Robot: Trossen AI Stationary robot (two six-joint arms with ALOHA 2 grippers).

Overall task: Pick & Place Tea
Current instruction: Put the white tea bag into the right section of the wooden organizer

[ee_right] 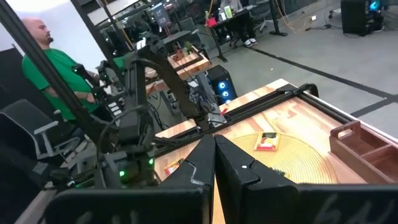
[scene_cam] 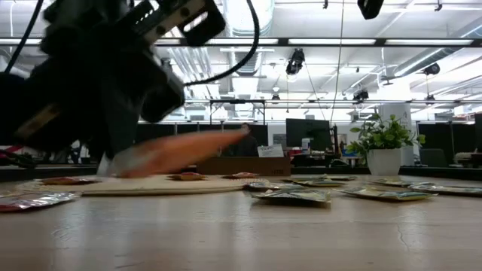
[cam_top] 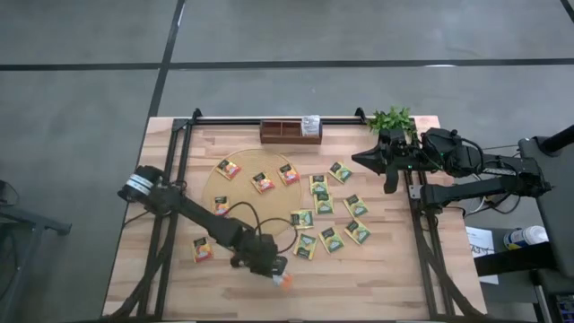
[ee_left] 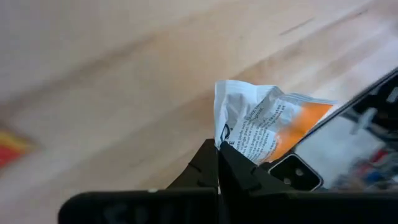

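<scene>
Left gripper sits near the table's front edge, at about 6 o'clock from the round tan mat, fingers pinched tight on one white-and-orange sachet — held by its corner, crumpled, clear of the wood. Remaining tea sachets lie flat, scattered on the mat and at its 3 to 5 o'clock, with one at about 7 o'clock. Wooden tray stands at 12 o'clock, by the back rail. Right gripper waits at the table's right rear beside the potted plant — fingers closed together, nothing between them.
</scene>
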